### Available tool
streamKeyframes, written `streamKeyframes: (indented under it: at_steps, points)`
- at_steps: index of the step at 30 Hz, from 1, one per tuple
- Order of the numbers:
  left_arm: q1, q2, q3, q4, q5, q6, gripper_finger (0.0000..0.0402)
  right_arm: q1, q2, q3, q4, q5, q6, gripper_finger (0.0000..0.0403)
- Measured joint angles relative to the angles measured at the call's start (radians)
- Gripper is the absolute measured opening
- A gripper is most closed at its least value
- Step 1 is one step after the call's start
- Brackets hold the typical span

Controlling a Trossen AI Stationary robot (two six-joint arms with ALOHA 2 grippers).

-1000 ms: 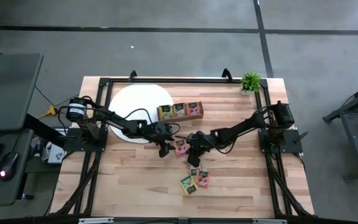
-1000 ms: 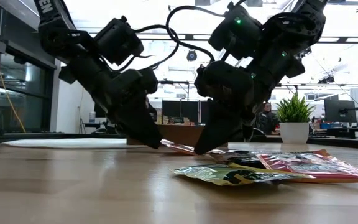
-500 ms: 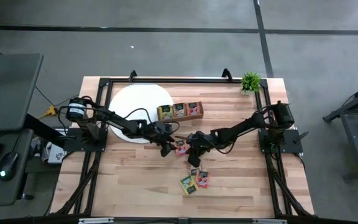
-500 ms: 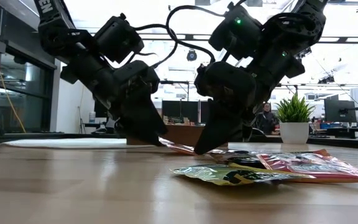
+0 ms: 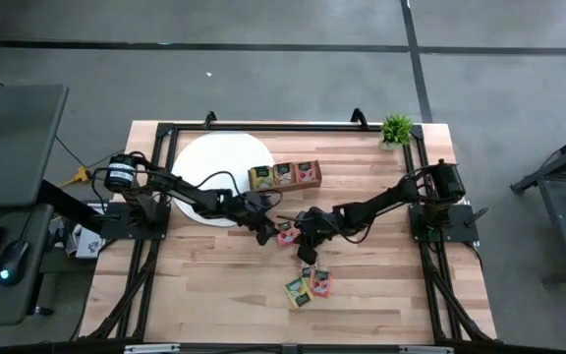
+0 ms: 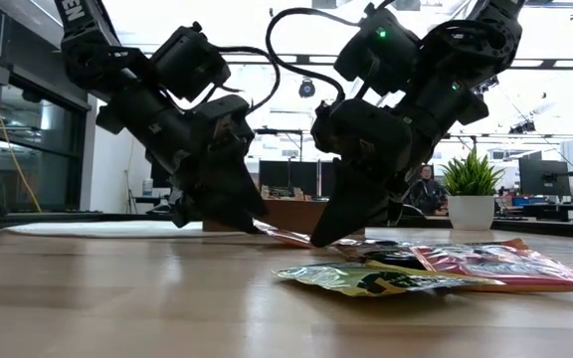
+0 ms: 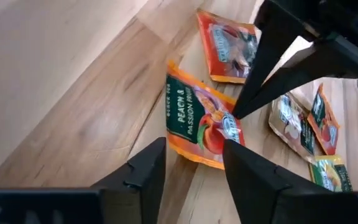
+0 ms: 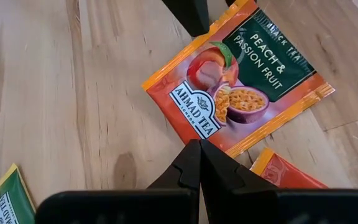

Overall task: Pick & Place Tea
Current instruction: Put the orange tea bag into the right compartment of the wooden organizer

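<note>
Left gripper (image 7: pixel 191 168) is down at the middle of the wooden desk (image 5: pixel 214 285) with its two dark fingers parted, one at each side of the near edge of a flat orange peach-and-passion-fruit tea packet (image 7: pixel 199 119) that lies face up on the boards. Right gripper (image 8: pixel 199 163), fingers pressed together on nothing, has its tip set at the opposite edge of the same packet, seemingly pinning it.

Since the packet lies flat against the wood, the left fingers may close over it without catching its edge, or push it along the desk. If the right tip lifts or slides off, the packet could skid toward the other red packet (image 7: pixel 232 46) just beside it. Several more packets (image 5: pixel 308 286) lie nearer the desk's front; three others (image 5: pixel 285 174) sit in a row beside a white round plate (image 5: pixel 219 162).
</note>
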Motion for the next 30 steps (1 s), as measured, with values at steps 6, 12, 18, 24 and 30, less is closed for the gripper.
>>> streamKeyframes:
  at_steps: [6,12,18,24,30]
  points:
    - [0.000,0.044,0.000,0.036,-0.012,-0.056,0.0131,0.000,0.000,-0.001,0.002,0.004,0.000,0.0000]
    - [0.000,0.090,0.014,0.152,-0.006,-0.080,0.0088,0.000,0.000,-0.001,0.003,0.010,0.002,0.0000]
    - [0.000,0.093,0.043,0.083,-0.006,-0.065,0.0011,0.000,0.000,-0.001,0.003,0.011,0.009,0.0000]
    - [0.000,0.093,0.044,0.064,-0.003,-0.027,0.0002,0.000,-0.002,-0.001,0.003,0.004,0.025,0.0000]
    - [0.000,0.083,0.040,0.058,-0.003,0.054,0.0001,-0.001,-0.032,-0.003,-0.003,-0.027,0.037,0.0000]
